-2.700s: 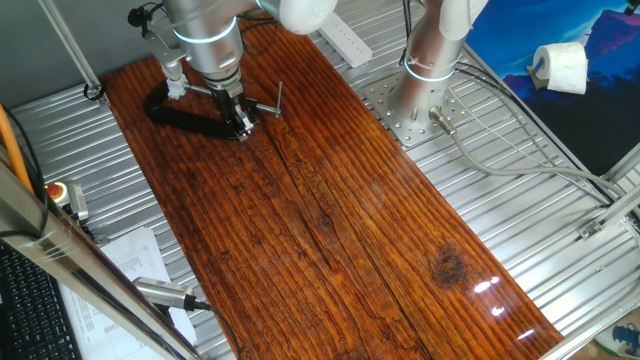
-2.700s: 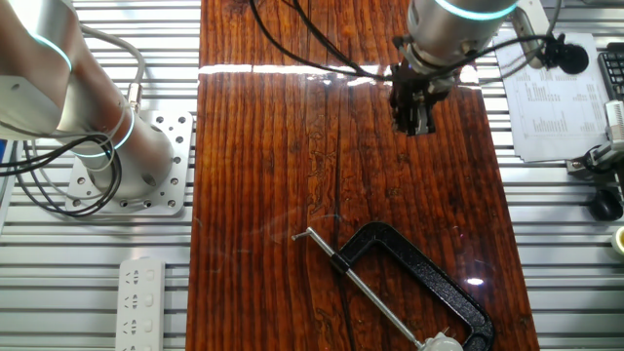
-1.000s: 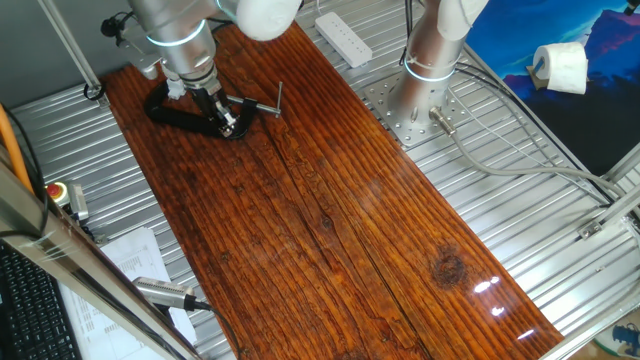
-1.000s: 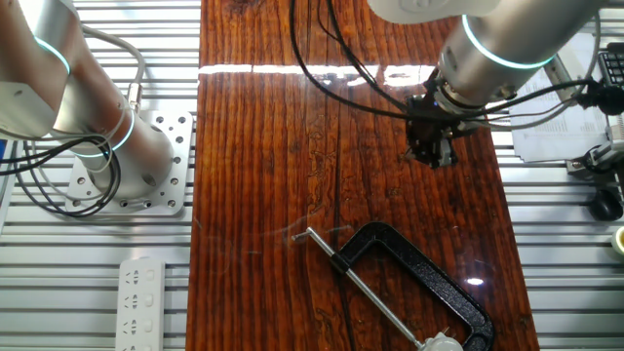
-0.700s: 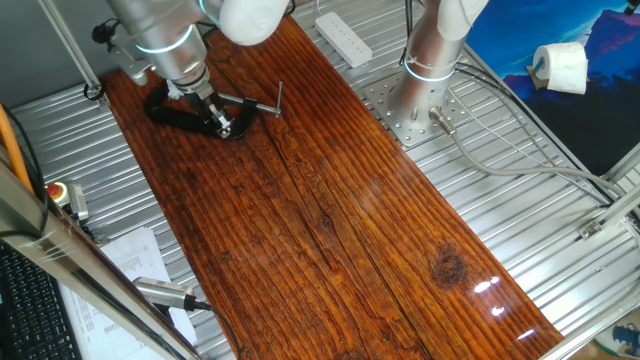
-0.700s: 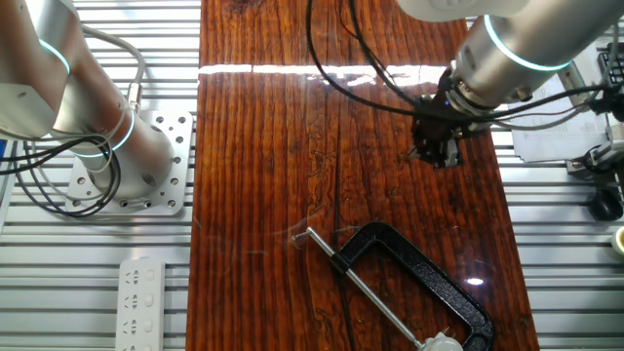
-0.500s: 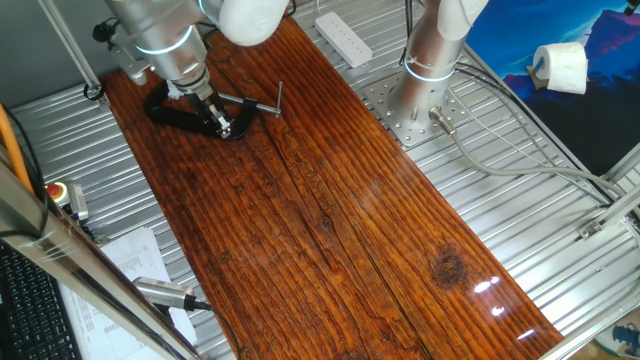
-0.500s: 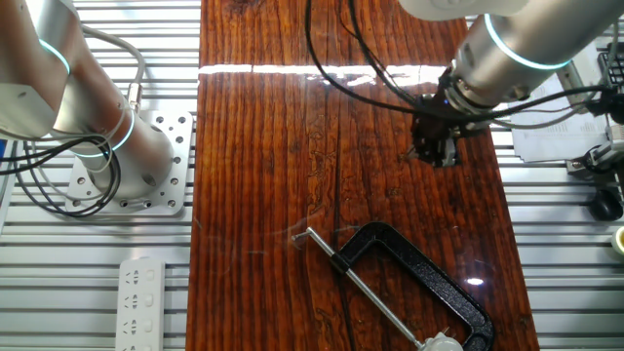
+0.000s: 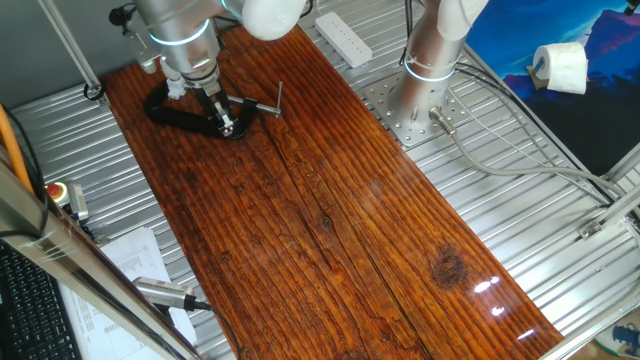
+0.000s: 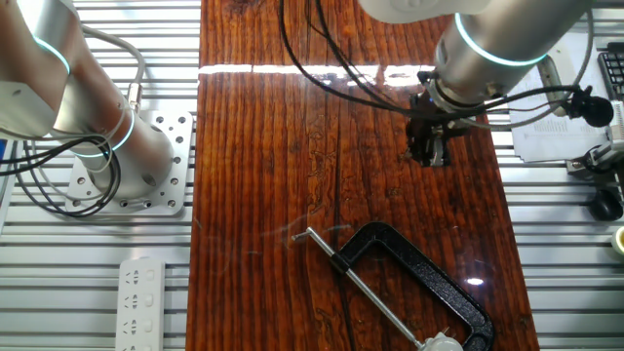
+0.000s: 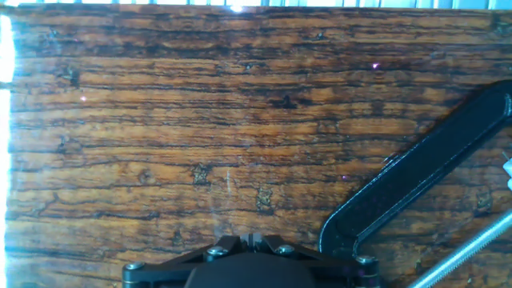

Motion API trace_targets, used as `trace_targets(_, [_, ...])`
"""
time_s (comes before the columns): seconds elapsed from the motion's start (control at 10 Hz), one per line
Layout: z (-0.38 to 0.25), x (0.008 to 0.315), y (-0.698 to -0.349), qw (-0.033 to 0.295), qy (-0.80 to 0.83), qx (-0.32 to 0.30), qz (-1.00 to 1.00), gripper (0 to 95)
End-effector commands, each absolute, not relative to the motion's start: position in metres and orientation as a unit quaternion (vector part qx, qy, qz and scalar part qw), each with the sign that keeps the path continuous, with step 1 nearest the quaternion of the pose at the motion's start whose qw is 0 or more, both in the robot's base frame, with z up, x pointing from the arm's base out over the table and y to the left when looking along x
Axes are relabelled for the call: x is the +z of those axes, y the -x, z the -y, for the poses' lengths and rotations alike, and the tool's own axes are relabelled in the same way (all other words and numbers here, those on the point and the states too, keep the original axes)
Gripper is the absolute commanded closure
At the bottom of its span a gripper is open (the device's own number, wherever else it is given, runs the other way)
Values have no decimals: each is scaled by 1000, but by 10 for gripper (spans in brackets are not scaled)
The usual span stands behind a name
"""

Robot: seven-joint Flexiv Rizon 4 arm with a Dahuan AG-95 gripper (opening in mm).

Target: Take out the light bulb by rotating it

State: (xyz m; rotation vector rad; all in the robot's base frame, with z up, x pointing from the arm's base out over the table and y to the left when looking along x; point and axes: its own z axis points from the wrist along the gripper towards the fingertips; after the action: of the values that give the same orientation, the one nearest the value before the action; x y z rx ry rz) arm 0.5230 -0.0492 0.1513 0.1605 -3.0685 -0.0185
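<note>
The light bulb [image 9: 175, 89] is a tiny white bulb at the far end of the black C-clamp [image 9: 185, 115]; it also shows at the bottom edge of the other fixed view [image 10: 441, 341], by the clamp [image 10: 439, 278]. My gripper [image 9: 224, 124] hangs above the wooden board, its fingers together and holding nothing. In the other fixed view the gripper [image 10: 430, 154] is well short of the clamp and far from the bulb. In the hand view the gripper [image 11: 252, 238] looks down on bare wood, with the clamp's black arm [image 11: 416, 180] to the right.
The clamp's steel screw bar [image 10: 361, 283] runs diagonally across the board. A second arm's base [image 9: 420, 90] stands on the metal table beside the board. A power strip [image 9: 345, 38], papers [image 10: 551, 107] and a red stop button [image 9: 58, 190] lie off the board.
The arm has swung a little, carrying the gripper slightly sideways and back over the board. The clamp and the bulb have not moved.
</note>
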Motion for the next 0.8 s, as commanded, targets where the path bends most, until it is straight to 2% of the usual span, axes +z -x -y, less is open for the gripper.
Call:
trace_targets(0.1, [49,151,-523,50,-64,-4,997,950])
trace_targets(0.8, [111,154,-530,50,-106,-6,993,950])
